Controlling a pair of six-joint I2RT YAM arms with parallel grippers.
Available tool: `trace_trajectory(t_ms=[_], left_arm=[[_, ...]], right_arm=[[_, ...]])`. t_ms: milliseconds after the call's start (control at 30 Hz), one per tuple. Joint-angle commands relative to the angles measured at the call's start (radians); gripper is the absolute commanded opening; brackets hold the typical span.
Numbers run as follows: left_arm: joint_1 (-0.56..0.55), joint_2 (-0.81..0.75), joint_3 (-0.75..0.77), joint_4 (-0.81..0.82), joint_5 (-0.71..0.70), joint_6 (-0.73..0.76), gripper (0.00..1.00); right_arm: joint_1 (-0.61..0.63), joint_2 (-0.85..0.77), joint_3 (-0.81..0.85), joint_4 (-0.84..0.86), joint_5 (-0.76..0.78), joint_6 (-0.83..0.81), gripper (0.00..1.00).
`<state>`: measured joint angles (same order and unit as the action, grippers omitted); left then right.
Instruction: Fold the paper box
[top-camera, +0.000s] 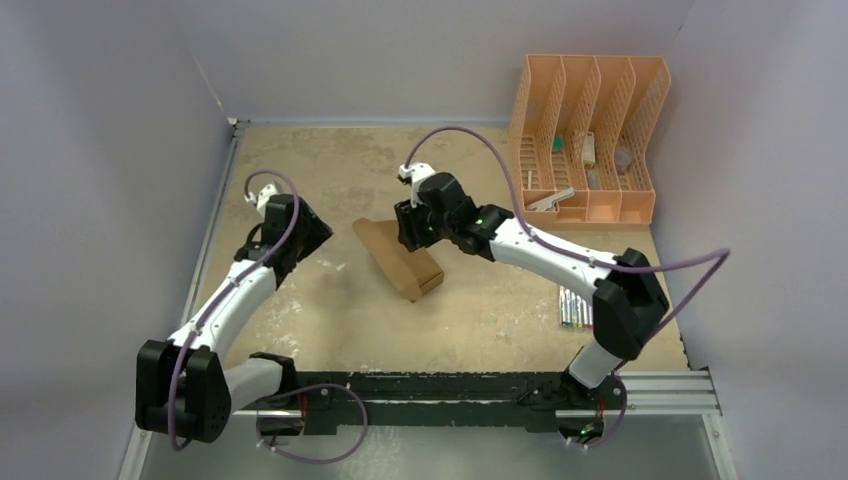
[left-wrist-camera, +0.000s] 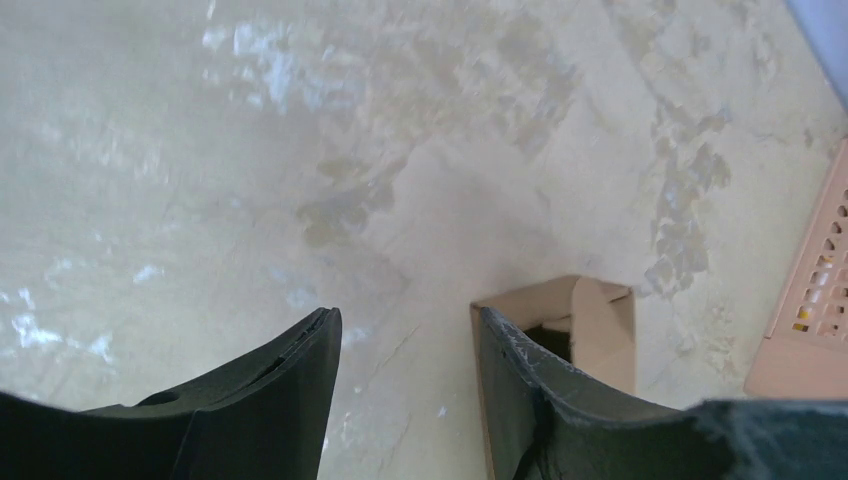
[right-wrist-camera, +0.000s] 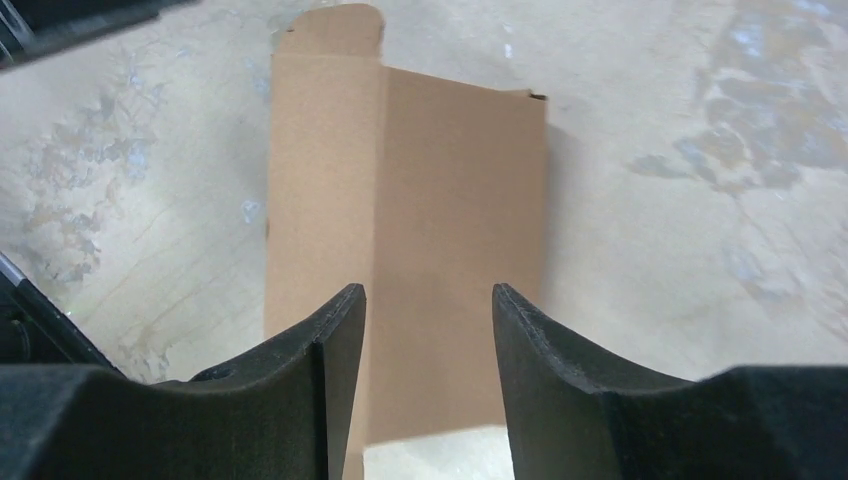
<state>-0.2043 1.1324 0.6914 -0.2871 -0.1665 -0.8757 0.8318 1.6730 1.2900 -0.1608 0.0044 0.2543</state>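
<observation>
The left gripper (left-wrist-camera: 405, 315) hangs over the bare beige tabletop (top-camera: 480, 330) on the left side, released: its 2 black fingers stand apart with only table showing between them. It is apart from the work, though its own camera catches 1 open end of the carton just past its right finger.

The paper box (top-camera: 398, 258), a plain brown cardboard carton, lies near the middle of the table at a slant. It looks part-formed: a long crease runs down its upper face, a rounded tab sticks out at 1 end, and the end seen from the left wrist shows a dark hollow with a flap standing open.

The right gripper (right-wrist-camera: 427, 292) hovers directly above the carton, jaws parted, the cardboard visible through the gap. It grasps nothing.

Further right, a pack of coloured markers (top-camera: 573, 308) lies near the right arm, and an orange plastic file rack (top-camera: 590, 130) stands at the far right.

Risks, as I judge them: with neither gripper holding it, a push from above could skid the light carton across the smooth table, or crush the hollow flat. A close on 1 wall alone could crease it off the score line. The open flap could also fold the wrong way unless the left gripper braces that end.
</observation>
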Motion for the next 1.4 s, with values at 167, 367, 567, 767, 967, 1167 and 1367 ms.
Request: trace_trajectory(t_ms=[167,367,567,767,967,1167,1367], left_arm=[[0.039,0.194,0.238,0.014,0.13,0.187,0.55],[0.051,0.366,0.202,0.162,0.218,0.15,0.53],[0.05,0.536,0.233,0.289,0.402,0.114,0.51],[0.048,0.57,0.223,0.338,0.493,0.113,0.49],[0.044,0.536,0.147,0.368,0.579,0.077,0.48],[0.045,0.422,0.064,0.304,0.557,0.106,0.48],[0.045,0.366,-0.003,0.292,0.587,0.087,0.48]], right_arm=[[-0.028,-0.138,-0.102,-0.073,-0.001,0.093,0.54],[-0.027,-0.146,-0.168,-0.025,-0.002,0.1,0.54],[-0.025,-0.143,-0.186,0.059,-0.038,0.115,0.54],[-0.025,-0.123,-0.152,0.107,-0.044,0.102,0.54],[-0.025,-0.055,-0.119,0.158,-0.108,0.099,0.54],[-0.022,-0.119,-0.08,0.087,-0.067,0.016,0.54],[0.022,-0.171,-0.097,0.032,-0.104,-0.08,0.59]])
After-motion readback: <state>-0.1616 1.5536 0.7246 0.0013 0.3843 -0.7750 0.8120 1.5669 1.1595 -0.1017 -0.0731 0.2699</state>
